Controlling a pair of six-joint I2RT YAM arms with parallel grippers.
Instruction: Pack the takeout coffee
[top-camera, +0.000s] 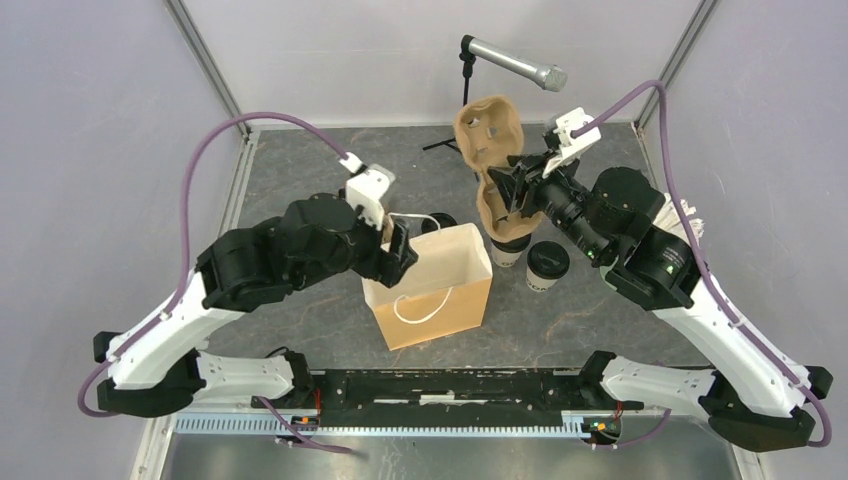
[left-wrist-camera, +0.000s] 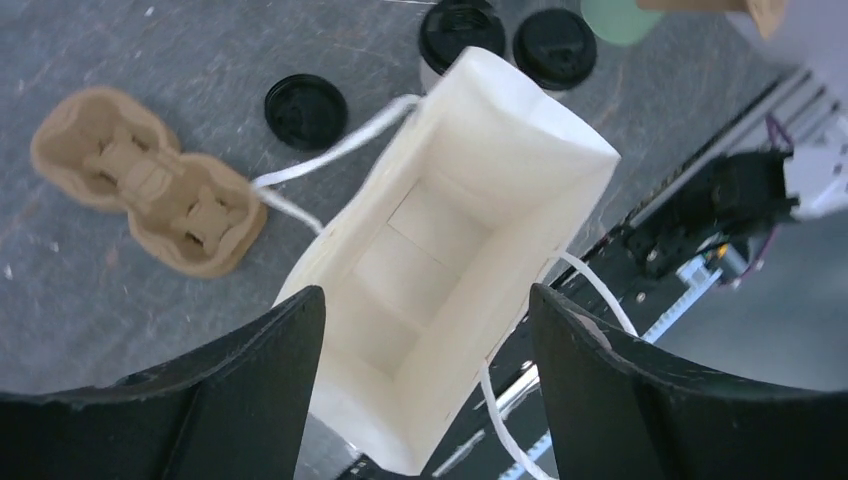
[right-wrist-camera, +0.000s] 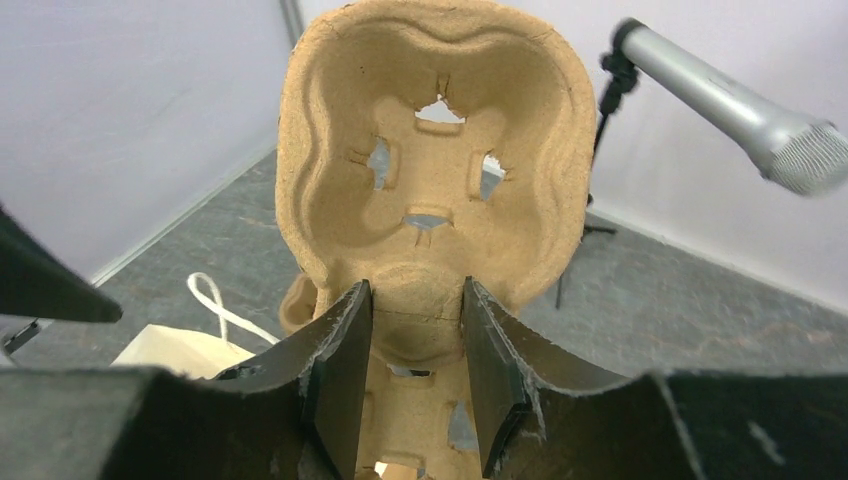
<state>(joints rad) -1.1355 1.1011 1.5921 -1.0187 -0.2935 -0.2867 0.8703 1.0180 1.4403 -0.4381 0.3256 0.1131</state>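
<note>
1. From above, we are seeing the left gripper (top-camera: 403, 252) wide open at the paper bag's (top-camera: 445, 300) left rim. The right gripper (top-camera: 512, 188) is pinching the cup carrier (top-camera: 490, 135) upright behind the bag's right corner. A coffee cup (top-camera: 548, 266) and a second cup (top-camera: 508, 250) are standing just right of the bag.
2. Through the left wrist, we are looking between parted fingers (left-wrist-camera: 270, 360) into the bag.
3. Through the right wrist, we are watching the fingers (right-wrist-camera: 345, 360) clamping the carrier's narrow waist.
</note>
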